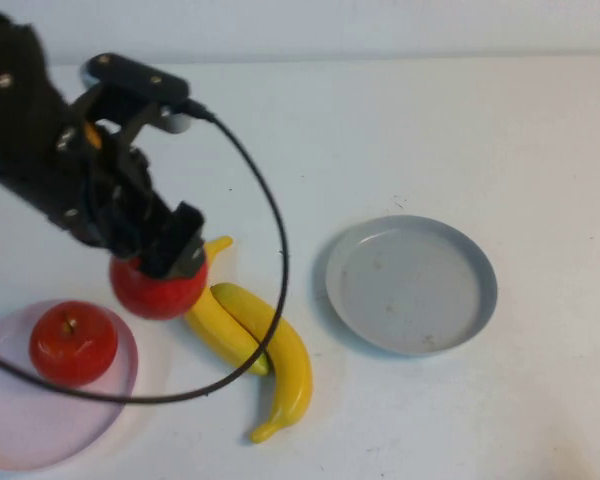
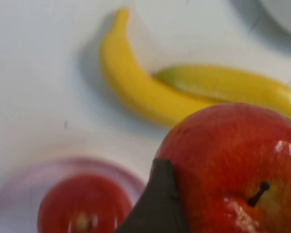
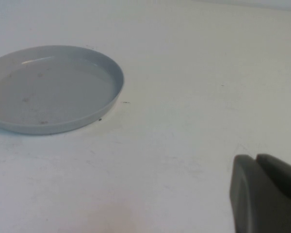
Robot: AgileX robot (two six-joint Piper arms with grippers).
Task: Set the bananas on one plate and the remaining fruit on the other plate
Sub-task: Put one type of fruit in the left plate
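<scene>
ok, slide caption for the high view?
Left gripper closed around second apple beside bananas; first apple on pink plate; grey plate empty.

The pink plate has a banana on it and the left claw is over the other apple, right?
Not quite. The pink plate holds a red apple, not a banana; the high view shows it. Both bananas lie on the table. The left claw is indeed over the other apple.
</scene>
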